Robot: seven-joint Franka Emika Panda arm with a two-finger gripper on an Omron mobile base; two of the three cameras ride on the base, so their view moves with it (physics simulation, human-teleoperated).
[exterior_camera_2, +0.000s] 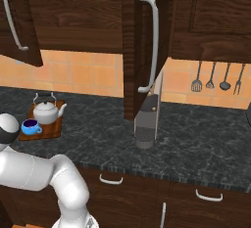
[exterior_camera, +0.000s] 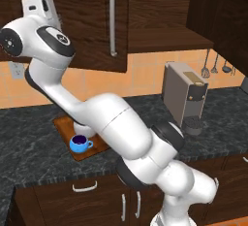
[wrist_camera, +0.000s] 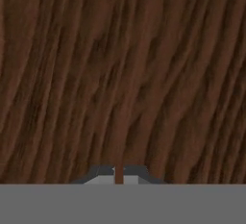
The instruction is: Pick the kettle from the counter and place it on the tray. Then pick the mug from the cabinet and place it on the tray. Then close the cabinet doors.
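The kettle (exterior_camera_2: 46,112) and the blue mug (exterior_camera_2: 31,126) are both sitting on the tray (exterior_camera_2: 55,128) at the left end of the counter (exterior_camera_2: 196,139), the mug at the near edge just in front of the kettle, so only the cabinet doors are left to deal with. The left door (exterior_camera: 104,24) is standing partly open with the arm reaching up against it, and the right door (exterior_camera_2: 142,46) is swung out over the coffee machine (exterior_camera_2: 147,122).

The gripper (wrist_camera: 118,174) is pressing close to dark wood grain, its fingertips (wrist_camera: 132,172) looking nearly together, with only a thin strip of wood showing between them.

I think the main risk is a skidding push: on flat wood the tips could slide off and leave the door ajar. The elbow is also hanging low over the tray, so a wide swing might clip the mug.

From the left side the arm is hiding most of the kettle, and the cabinet's inside shelf is hard to make out.
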